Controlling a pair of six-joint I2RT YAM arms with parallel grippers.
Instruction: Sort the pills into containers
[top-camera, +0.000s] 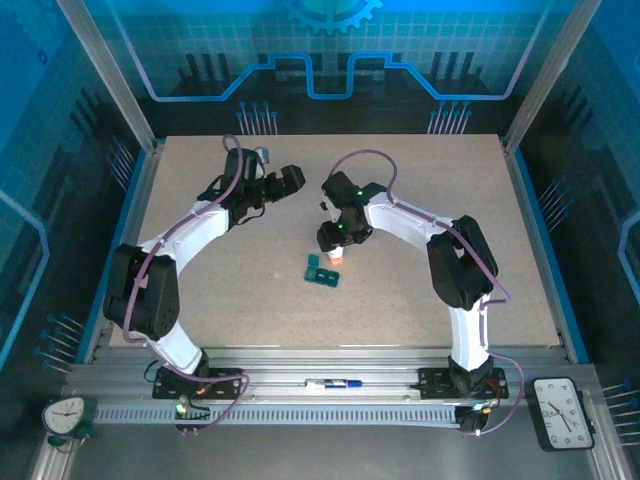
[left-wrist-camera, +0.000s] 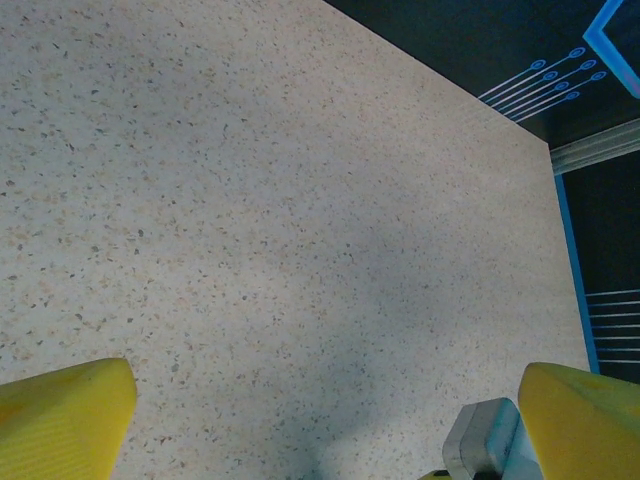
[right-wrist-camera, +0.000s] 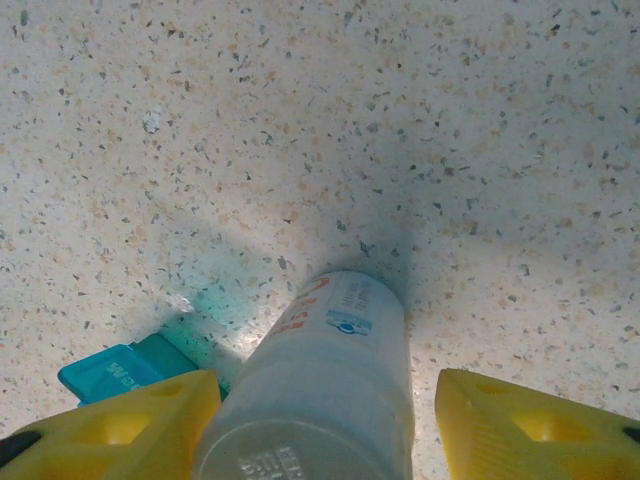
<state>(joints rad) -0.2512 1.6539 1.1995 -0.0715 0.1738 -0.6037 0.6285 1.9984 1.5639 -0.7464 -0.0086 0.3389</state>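
Note:
The containers, a dark teal pill box (top-camera: 322, 272), lie near the middle of the table; one corner of the pill box (right-wrist-camera: 110, 370) shows beside my right gripper's left finger. A white bottle with orange lettering (top-camera: 335, 257) stands just behind it. My right gripper (top-camera: 335, 243) hangs over the bottle (right-wrist-camera: 330, 380) with a yellow finger on each side. The right gripper (right-wrist-camera: 325, 400) is open: its left finger touches the bottle and a gap remains at the right finger. My left gripper (top-camera: 290, 180) is wide open over bare tabletop at the back, holding nothing. The pills are out of view.
The speckled table (top-camera: 420, 170) is fenced by metal rails and dark panels. In the left wrist view, the left gripper (left-wrist-camera: 327, 400) has a small grey block (left-wrist-camera: 485, 440) next to its right finger, and the table's far edge (left-wrist-camera: 560, 160) is close.

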